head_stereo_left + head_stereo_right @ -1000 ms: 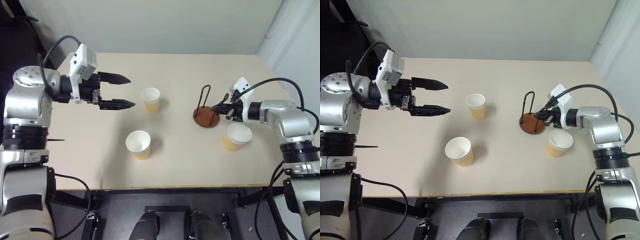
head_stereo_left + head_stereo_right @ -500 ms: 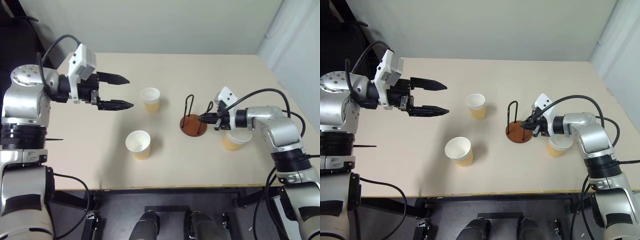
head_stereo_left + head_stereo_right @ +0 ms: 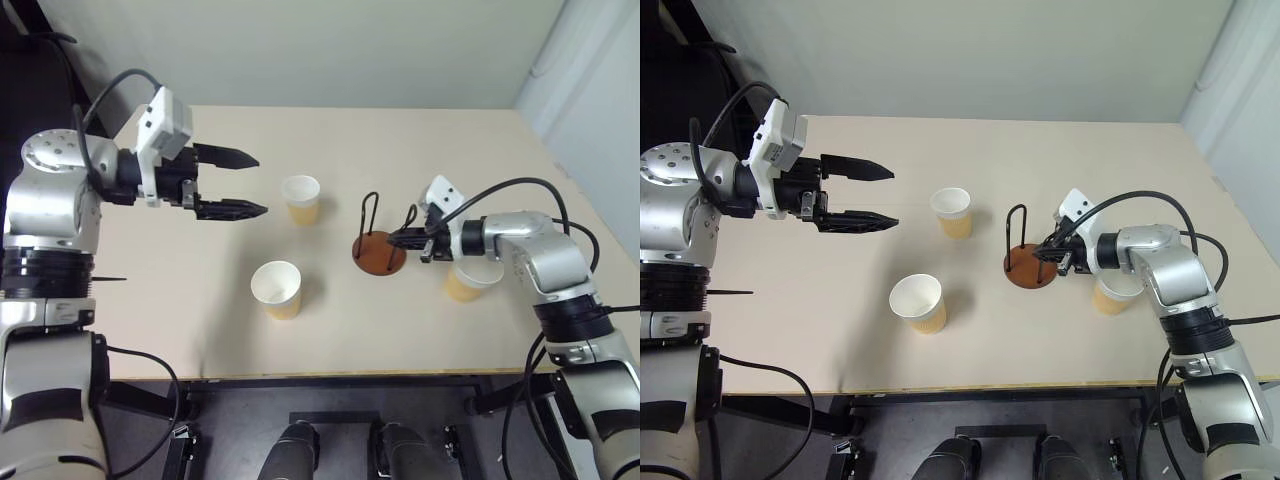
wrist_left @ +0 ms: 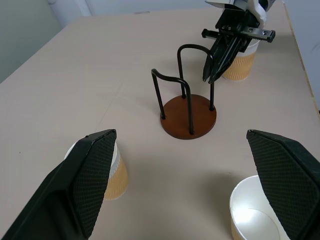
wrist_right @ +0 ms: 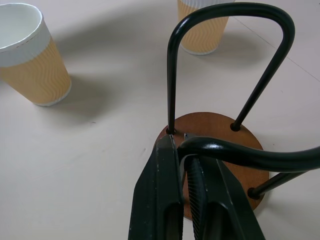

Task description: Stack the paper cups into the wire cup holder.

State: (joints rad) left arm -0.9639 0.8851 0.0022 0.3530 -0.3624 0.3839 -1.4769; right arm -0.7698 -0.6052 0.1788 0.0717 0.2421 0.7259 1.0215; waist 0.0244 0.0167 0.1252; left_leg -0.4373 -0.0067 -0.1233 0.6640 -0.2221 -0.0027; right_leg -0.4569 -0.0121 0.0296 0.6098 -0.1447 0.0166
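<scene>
The wire cup holder [image 3: 379,255], a reddish-brown disc with two black wire loops, stands upright at the table's middle right. My right gripper [image 3: 399,238] is shut on the holder's nearer loop [image 5: 235,154], high up near its top bend. One paper cup [image 3: 466,281] stands just right of the holder, partly behind my right wrist. A second cup [image 3: 300,198] is left of the holder, and a third [image 3: 277,288] stands nearer the front edge. My left gripper [image 3: 262,183] hovers open and empty above the table, left of the second cup.
The beige table [image 3: 200,320] ends at a front edge close to the third cup. A pale wall [image 3: 300,50] runs behind the far edge. Black cables loop off both wrists.
My right gripper has slid the wire cup holder leftward across the table, away from the right-hand cup. The left arm and the other cups have stayed put.
</scene>
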